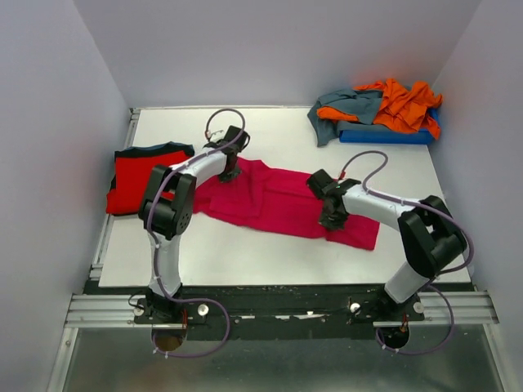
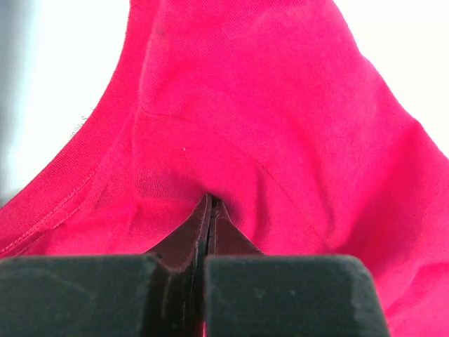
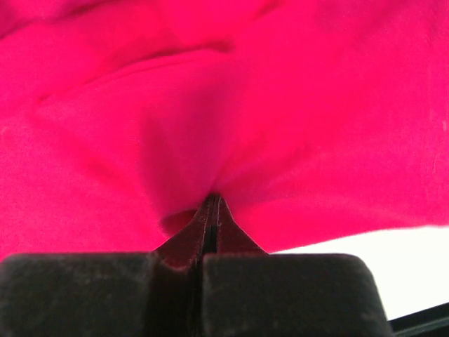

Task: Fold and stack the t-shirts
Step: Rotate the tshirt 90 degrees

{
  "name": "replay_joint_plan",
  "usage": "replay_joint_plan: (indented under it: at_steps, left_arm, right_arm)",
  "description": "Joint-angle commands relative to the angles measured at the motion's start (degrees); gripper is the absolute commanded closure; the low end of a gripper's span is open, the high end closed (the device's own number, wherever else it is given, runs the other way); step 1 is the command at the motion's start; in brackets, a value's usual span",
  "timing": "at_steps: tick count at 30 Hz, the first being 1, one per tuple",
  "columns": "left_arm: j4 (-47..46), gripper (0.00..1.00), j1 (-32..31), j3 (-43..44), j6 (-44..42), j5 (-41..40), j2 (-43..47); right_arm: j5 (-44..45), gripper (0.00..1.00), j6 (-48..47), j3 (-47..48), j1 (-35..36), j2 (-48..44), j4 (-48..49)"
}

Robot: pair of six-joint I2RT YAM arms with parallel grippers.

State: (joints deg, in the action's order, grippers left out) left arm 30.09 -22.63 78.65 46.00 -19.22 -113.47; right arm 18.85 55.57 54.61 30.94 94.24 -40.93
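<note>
Across the middle of the white table point(image 1: 245, 253), a magenta-pink t-shirt point(image 1: 278, 200) is lying stretched in a long, rumpled band while both arms are working on it. The left gripper point(image 1: 230, 173) is bearing down on the shirt's far left end, beside the neckline. Its fingers point(image 2: 186, 242) are pressing together and pinching a small ridge of the cloth. The right gripper point(image 1: 331, 219) is doing the same toward the shirt's near right end, its fingers clamping a tuck of fabric close to the edge. Gripping the garment at two well-separated spots is apparently letting the arms hold it together, though the soft cloth is still rumpled and bunching ahead of a fold. Just left of the magenta shirt, a bright red t-shirt point(image 1: 135, 181) is lying flat and squared, seemingly folded already. Well beyond the magenta shirt's far right end, an orange t-shirt point(image 1: 402, 104) and a grey-teal t-shirt point(image 1: 341, 108) are waiting in a loose heap on a blue tray point(image 1: 384, 135), evidently not yet folded.
</note>
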Motion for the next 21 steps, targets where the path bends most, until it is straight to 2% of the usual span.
replay_joint_plan:
  at_steps: [1,6,10,12,14,18,21]
  left_arm:
    - [5.7,1.00,-1.2,15.3,-2.4,2.0,-11.3]
    - [11.3,1.00,-2.3,36.4,-4.3,5.2,-24.8]
    - [12.2,1.00,-4.1,50.8,-5.4,8.2,-33.1]
    - [11.6,1.00,-4.3,56.4,-5.5,11.6,-36.7]
    - [9.7,1.00,-4.4,60.0,-5.6,14.9,-39.4]
    - [6.0,1.00,-3.7,62.3,-6.3,13.9,-40.8]
    - [0.3,1.00,-2.9,60.9,-7.8,17.0,-39.6]
  right_arm:
    - [-9.3,0.99,7.5,-1.4,10.1,6.0,-3.2]
    - [-13.7,0.99,11.5,6.3,22.7,11.1,-1.5]
    - [-20.6,0.99,7.1,12.6,28.4,14.3,6.5]
    - [-24.7,0.99,3.9,9.9,28.0,11.9,15.5]
    - [-24.3,0.99,1.0,7.1,26.8,7.2,19.6]
    - [-22.4,0.99,-5.5,3.4,20.7,-3.1,19.3]
    - [-21.7,0.99,-8.3,-0.2,14.4,-9.3,17.8]
